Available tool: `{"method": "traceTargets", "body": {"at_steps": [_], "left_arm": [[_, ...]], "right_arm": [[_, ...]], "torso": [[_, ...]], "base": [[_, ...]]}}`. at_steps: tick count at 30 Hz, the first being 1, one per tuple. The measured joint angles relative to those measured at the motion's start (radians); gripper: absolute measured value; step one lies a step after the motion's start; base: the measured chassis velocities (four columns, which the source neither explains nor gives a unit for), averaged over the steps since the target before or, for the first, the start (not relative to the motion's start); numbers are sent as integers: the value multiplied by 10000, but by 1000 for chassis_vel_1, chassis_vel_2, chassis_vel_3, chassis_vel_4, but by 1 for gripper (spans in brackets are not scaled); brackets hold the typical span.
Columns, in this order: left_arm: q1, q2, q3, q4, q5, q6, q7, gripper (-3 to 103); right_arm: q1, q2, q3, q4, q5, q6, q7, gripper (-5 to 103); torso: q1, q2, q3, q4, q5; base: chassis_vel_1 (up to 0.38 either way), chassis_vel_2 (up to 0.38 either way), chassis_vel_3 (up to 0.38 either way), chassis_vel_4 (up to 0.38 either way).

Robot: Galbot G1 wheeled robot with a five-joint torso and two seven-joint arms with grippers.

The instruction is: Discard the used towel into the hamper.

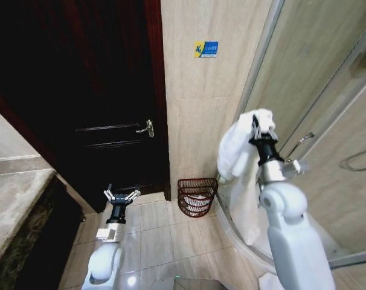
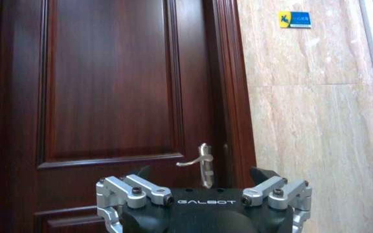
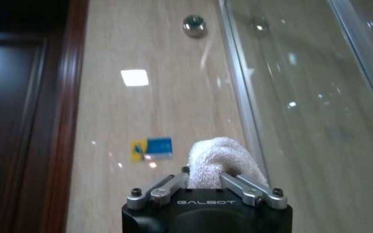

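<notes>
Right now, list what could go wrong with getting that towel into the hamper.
The towel hangs long from the right gripper, beside the shower glass, so it could snag or drag. The hamper is small and sits off to the side below; a release here would likely miss it.

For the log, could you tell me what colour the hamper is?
Dark reddish-brown hamper, clearest in the head view.
</notes>
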Motion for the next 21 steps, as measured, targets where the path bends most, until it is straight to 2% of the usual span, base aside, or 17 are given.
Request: {"method": "traceTargets", "body": {"at_steps": [4,6,9,12,17,18,21], "left_arm": [[130,-139,-51,-160,62,27,-93,100],[240,-280,-48,-190,69,26,-105,100],[291,-336,-29,-151,73,-8,-109,100],[349,-507,-21,-44,63,-144,-130,100],[401,-560,-88,-43,-39,-277,-127,100],[511,-485,-155,-47,-186,-518,-100,100],[728,-303,-256,6,-295,-1074,-141,100]], "right_arm": [[756,-356,53,106,393,-267,5,5],[1508,-869,168,48,807,-475,5,5],[2089,-1276,191,-134,1247,-628,45,5],[3619,-2252,51,-948,2204,-895,85,5],[4771,-2773,-195,-1607,2730,-1048,74,5],[5800,-3083,-450,-2224,2945,-1121,-63,5],[7148,-3368,-1158,-3159,3128,-1131,-258,5]], "torso": [[-2,1,-1,-1,-1],[-1,0,-1,-1,1],[-2,2,-2,0,-3],[-1,1,-1,0,-1],[-1,2,-1,-1,0],[0,1,-1,1,-5],[0,2,-1,0,0]], "base": [[0,0,0,0],[0,0,0,0],[0,0,0,0],[0,0,0,0],[0,0,0,0],[0,0,0,0],[0,0,0,0]]}}
